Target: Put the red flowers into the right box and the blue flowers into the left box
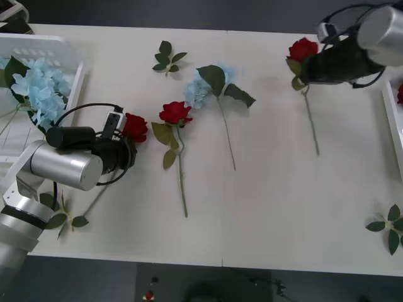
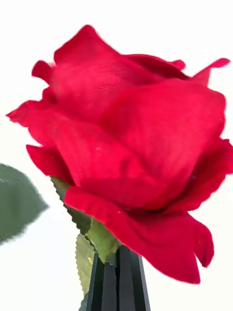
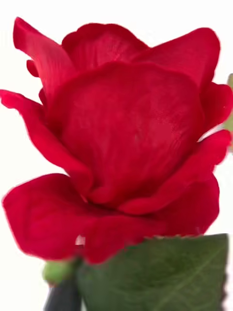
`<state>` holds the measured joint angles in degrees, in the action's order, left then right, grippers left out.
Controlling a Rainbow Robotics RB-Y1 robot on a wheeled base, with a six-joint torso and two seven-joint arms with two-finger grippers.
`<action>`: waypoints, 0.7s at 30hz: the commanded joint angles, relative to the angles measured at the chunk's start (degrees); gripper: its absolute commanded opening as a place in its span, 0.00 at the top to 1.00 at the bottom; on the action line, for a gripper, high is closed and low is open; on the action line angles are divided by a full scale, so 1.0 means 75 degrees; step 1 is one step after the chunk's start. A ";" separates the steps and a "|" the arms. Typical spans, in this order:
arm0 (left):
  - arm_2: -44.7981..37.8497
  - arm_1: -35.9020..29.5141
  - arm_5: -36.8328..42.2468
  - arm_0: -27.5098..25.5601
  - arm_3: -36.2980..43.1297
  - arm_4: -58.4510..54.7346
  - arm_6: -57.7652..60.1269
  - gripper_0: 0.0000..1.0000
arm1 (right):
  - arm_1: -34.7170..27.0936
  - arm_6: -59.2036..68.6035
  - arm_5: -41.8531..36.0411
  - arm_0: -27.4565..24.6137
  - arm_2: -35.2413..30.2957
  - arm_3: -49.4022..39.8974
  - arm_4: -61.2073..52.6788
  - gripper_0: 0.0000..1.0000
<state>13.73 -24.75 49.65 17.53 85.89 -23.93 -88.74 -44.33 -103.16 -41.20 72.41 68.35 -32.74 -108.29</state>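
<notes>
White table (image 1: pixel 271 207); dark floor (image 1: pixel 189 283)

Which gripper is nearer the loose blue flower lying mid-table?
Left. The left gripper, closing on a red rose, sits just across the table rose from the blue flower. The right gripper, shut on another rose, is farther off.

Table (image 1: pixel 283 214), near edge, centre to right: bare surface, open to passage.
Table centre: one red rose (image 1: pixel 175 114) and one blue flower (image 1: pixel 203 86) lie side by side, their stems running toward the near edge.
Far edge, left of centre: a loose leaf sprig (image 1: pixel 167 58).
Near right corner: a second leaf sprig (image 1: pixel 389 226).
Left edge: left box (image 1: pixel 69 88) holding blue flowers; left gripper (image 1: pixel 126 148) beside it with a rose.
Right edge: right box (image 1: pixel 390 119) rim; right gripper (image 1: pixel 303 70) near the far right corner, its rose's stem reaching down to the table.
</notes>
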 commanded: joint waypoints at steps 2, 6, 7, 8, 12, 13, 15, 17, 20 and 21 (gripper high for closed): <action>0.0091 0.0019 -0.0128 0.0076 0.0114 -0.0161 -0.0227 1.00 | -0.1507 -0.0965 -0.0343 0.0354 -0.0395 -0.0275 0.0423 1.00; 0.0079 -0.0110 -0.0128 -0.0135 0.0852 -0.0325 -0.0215 1.00 | -0.2433 -0.1304 -0.0472 0.0354 -0.0383 -0.0521 0.0857 1.00; 0.0068 -0.0169 -0.0128 -0.0217 0.1075 -0.0360 -0.0203 1.00 | -0.2609 -0.1281 -0.0519 0.0354 -0.0383 -0.0556 0.0962 1.00; 0.0044 -0.0227 -0.0128 -0.0275 0.1227 -0.0383 -0.0191 1.00 | -0.2703 -0.1269 -0.0554 0.0354 -0.0372 -0.0579 0.1033 1.00; -0.0296 -0.0555 0.0024 -0.0803 0.2481 -0.0735 -0.0180 1.00 | -0.3289 -0.1187 -0.0695 0.0319 -0.0231 -0.0591 0.1408 1.00; -0.0424 -0.0614 0.0153 -0.0908 0.2798 -0.0922 -0.0180 1.00 | -0.3394 -0.1152 -0.0683 0.0319 -0.0137 -0.0579 0.1419 1.00; -0.0799 -0.0755 0.0551 -0.1119 0.3594 -0.1391 -0.0180 1.00 | -0.3605 -0.1082 -0.0566 0.0319 0.0191 -0.0509 0.1419 1.00; -0.1104 -0.0837 0.0997 -0.1189 0.4180 -0.1743 -0.0191 1.00 | -0.3722 -0.1047 -0.0366 0.0319 0.0484 -0.0427 0.1419 1.00; -0.1561 -0.0837 0.1559 -0.1131 0.4919 -0.2364 -0.0227 1.00 | -0.3840 -0.0976 0.0044 0.0295 0.0941 -0.0333 0.1384 1.00; -0.1631 -0.0848 0.1571 -0.1072 0.5083 -0.2598 -0.0274 1.00 | -0.3840 -0.0953 0.0196 0.0295 0.1093 -0.0275 0.1372 1.00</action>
<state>3.10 -30.08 60.73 7.88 119.86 -40.48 -88.74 -71.99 -111.57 -41.21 72.52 74.57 -36.73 -97.67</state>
